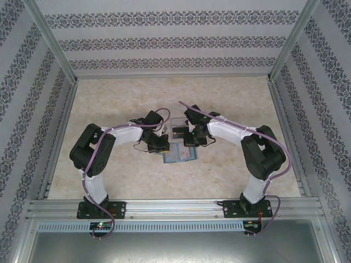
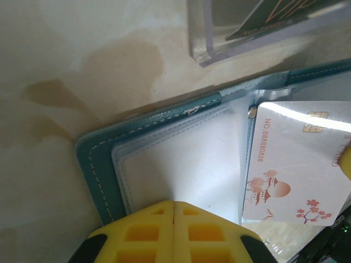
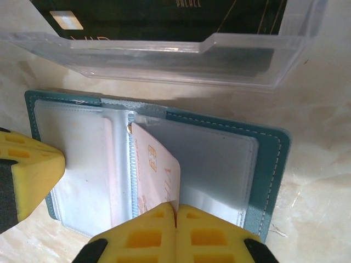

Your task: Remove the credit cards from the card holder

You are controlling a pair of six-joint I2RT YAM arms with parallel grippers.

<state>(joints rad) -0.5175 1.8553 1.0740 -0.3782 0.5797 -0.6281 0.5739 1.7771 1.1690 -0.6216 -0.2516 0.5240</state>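
Note:
The teal card holder [image 1: 180, 155] lies open on the table between both grippers. My left gripper [image 2: 174, 204] is shut, and its yellow tips press down on the clear sleeve of the left page [image 2: 181, 159]; they grip nothing. My right gripper [image 3: 175, 207] is shut on the lower edge of a pale credit card [image 3: 156, 164] with orange print. The card stands tilted, partly out of a sleeve near the spine of the card holder [image 3: 269, 164]. In the left wrist view the same credit card [image 2: 290, 170] shows at the right, over the card holder [image 2: 98, 164].
A clear plastic tray [image 3: 219, 55] sits just beyond the holder, with dark cards [image 3: 164, 16] inside; its corner [image 2: 219, 46] shows in the left wrist view. The left gripper's yellow finger [image 3: 27, 170] rests at the holder's left edge. Aluminium frame rails and patterned walls ring the table [image 1: 109, 104].

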